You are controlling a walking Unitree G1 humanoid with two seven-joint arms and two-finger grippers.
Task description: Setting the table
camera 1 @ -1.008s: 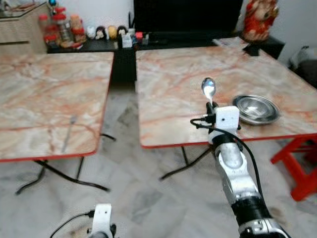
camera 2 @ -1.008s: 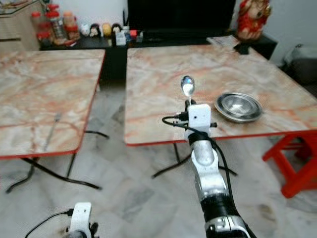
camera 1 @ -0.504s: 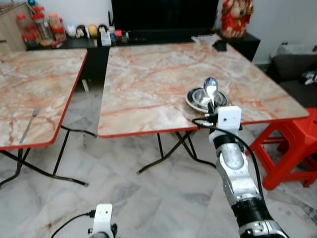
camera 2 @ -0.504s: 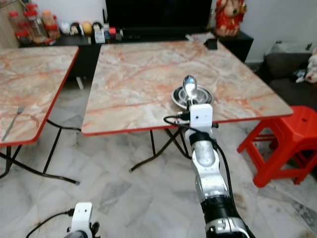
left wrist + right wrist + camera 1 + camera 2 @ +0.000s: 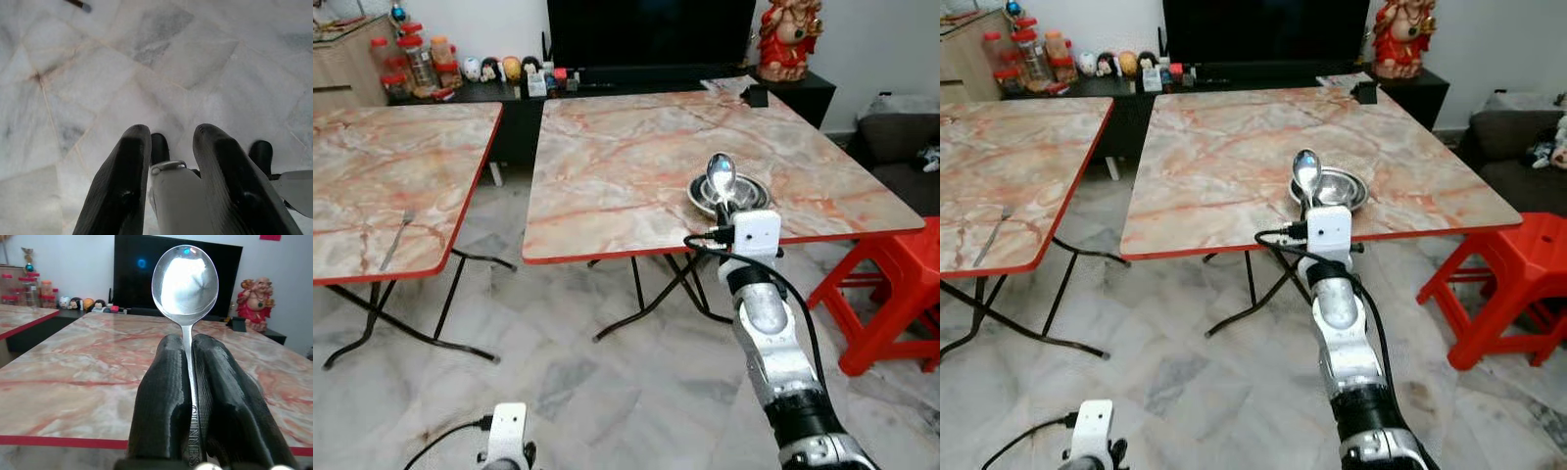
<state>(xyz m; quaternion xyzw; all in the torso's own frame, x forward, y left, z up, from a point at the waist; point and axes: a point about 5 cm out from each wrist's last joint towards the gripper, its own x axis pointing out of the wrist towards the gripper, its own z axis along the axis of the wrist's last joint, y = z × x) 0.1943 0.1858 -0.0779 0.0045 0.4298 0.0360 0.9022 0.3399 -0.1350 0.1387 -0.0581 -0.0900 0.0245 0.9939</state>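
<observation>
Spoon [image 5: 185, 284] stands upright, its handle pinched between the right gripper's [image 5: 190, 382] pressed fingers just before the near table's [image 5: 607, 176] red edge, likely so it stays level on the way to the metal bowl [image 5: 1332, 186], while the left gripper [image 5: 168, 171], fingers slightly parted around nothing, hangs over the floor

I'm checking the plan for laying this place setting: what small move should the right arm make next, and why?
Probably reach forward over the table edge toward the steel bowl. The right gripper is shut on the spoon, held upright short of the red-edged table, so the spoon is not yet over a spot beside the bowl.
</observation>
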